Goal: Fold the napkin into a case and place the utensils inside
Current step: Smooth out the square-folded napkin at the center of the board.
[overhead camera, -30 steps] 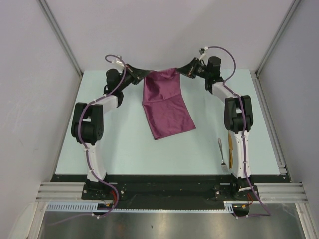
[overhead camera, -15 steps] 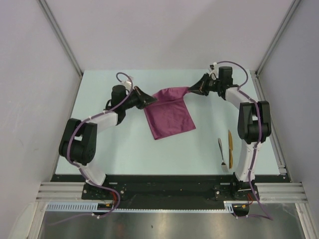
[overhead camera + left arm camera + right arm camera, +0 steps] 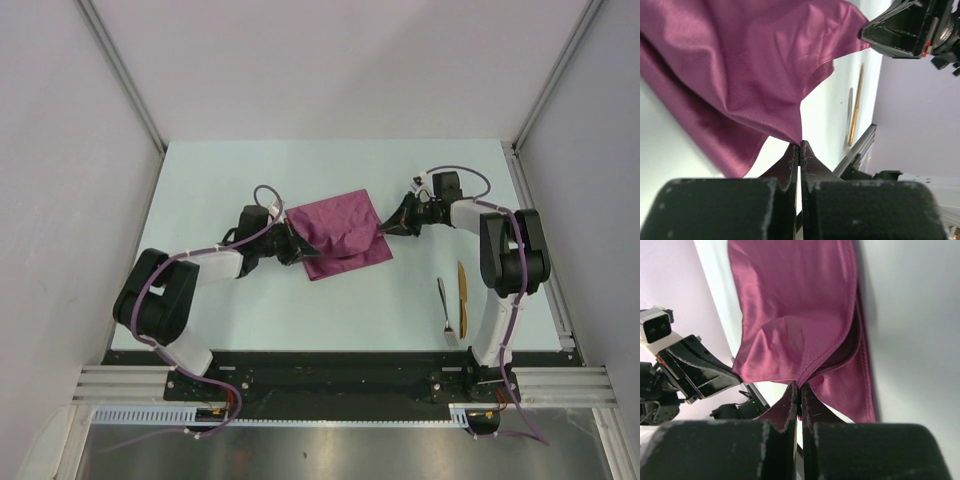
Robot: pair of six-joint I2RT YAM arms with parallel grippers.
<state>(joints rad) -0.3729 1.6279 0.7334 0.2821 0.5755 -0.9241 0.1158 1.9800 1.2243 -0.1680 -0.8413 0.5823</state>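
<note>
Plum-magenta napkin [image 3: 338, 232]: doubled over, top layer rumpled, ctr of frame. Silver fork [image 3: 443, 305] & golden-yellow utensil [image 3: 462, 295]: flat, side by side, lower right, well apart from napkin.

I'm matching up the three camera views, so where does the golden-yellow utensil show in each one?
Top external: the golden-yellow utensil lies at the right, just right of the silver fork.
Left wrist: it is a thin golden strip right of centre, beyond the edge of the napkin.
Right wrist: not in view.
Shared landmark: the plum napkin, seen in all three views.
</note>
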